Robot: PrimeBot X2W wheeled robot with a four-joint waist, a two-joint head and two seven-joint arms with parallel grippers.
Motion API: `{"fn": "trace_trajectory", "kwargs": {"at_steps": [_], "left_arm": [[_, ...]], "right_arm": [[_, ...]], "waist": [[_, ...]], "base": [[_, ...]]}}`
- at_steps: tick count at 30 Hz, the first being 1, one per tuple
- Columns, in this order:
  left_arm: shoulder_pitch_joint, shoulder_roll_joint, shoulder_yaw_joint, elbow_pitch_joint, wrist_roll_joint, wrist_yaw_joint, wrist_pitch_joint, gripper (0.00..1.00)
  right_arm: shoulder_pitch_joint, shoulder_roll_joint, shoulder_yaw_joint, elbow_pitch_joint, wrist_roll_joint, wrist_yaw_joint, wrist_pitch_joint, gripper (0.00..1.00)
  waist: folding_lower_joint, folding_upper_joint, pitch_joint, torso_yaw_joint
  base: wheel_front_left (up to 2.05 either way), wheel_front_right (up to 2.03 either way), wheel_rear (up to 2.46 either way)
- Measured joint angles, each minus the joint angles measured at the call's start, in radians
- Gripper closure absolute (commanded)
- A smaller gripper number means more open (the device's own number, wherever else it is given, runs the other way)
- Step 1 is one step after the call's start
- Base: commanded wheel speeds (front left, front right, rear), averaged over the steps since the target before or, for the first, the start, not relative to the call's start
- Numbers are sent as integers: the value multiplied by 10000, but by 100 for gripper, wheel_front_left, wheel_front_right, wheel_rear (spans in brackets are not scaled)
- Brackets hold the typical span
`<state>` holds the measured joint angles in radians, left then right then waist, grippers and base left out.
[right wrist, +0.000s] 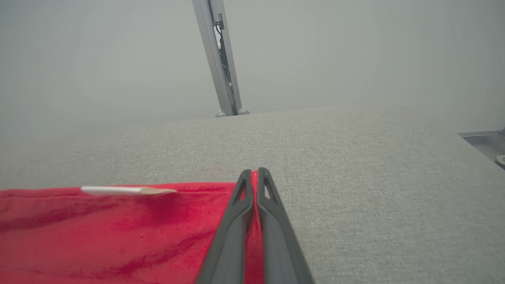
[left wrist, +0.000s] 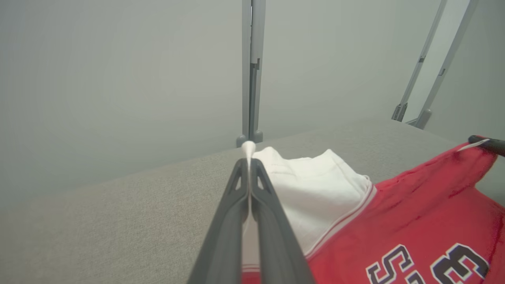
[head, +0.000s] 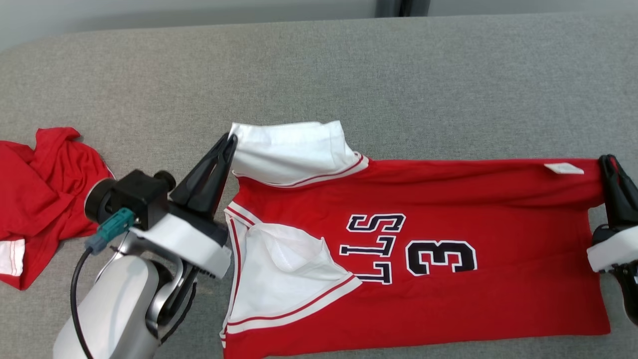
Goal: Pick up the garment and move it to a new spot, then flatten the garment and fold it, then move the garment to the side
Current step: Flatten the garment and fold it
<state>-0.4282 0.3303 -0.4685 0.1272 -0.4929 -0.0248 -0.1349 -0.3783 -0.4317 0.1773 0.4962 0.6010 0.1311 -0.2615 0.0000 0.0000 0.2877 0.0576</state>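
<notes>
Fingers (left wrist: 232, 213) of the left gripper (head: 230, 142) are closed on the tip of the upper white sleeve (head: 294, 149), just right of a second red garment (head: 40, 189) that lies crumpled on the grey surface (head: 349, 75). The jersey (head: 448, 199), the task's garment, is spread sideways across the middle of that surface, its far edge drawn between the 2 grippers. At the far right, by the white tag (head: 563, 168), the right gripper (head: 609, 164) is clamped on the red hem corner.

Risks, as I judge them: the left pinch holds only a thin tip of cloth, so a firm pull apart could slide it free. Uneven lifting would likely drag the near half into new creases. The lower white sleeve (head: 279, 269) lies turned over onto the chest and may get folded in that way. A wide swing to the left could snag the crumpled garment.

Hard to make out: how deep the cloth sits between either pair of fingers, and whether the far edge rests on the surface or hangs just above it. The lettering is partly covered by the lower sleeve. In the head view, the bottom edge cuts off the jersey's near left corner and the right edge cuts off the right gripper's body.
</notes>
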Motion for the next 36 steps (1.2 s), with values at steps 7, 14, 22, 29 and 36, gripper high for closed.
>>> {"fn": "trace_trajectory", "kwargs": {"at_steps": [7,14,22,29,36], "left_arm": [[1087,652,-194,-894,-79,-10,430,100],[2118,1329,-322,-1870,-198,-15,901,100],[3151,2048,-366,-2805,-683,-188,1344,100],[3830,2788,-690,-3400,-752,-370,1988,100],[4150,3118,-1012,-3779,-936,-527,2502,100]], "right_arm": [[773,-4,-50,-299,286,0,169,100],[1229,-198,-50,-627,512,0,499,100],[1737,-500,67,-1164,732,0,867,100],[2451,-876,36,-1858,1057,0,1298,100],[3014,-1116,17,-2554,1361,0,1927,100]], "waist": [[0,0,-349,-28],[-1,0,-522,-65],[0,0,-614,-64],[0,0,-718,-15],[0,0,-759,-95]], "base": [[0,0,0],[0,0,0],[0,0,0],[0,0,0],[0,0,0]]}}
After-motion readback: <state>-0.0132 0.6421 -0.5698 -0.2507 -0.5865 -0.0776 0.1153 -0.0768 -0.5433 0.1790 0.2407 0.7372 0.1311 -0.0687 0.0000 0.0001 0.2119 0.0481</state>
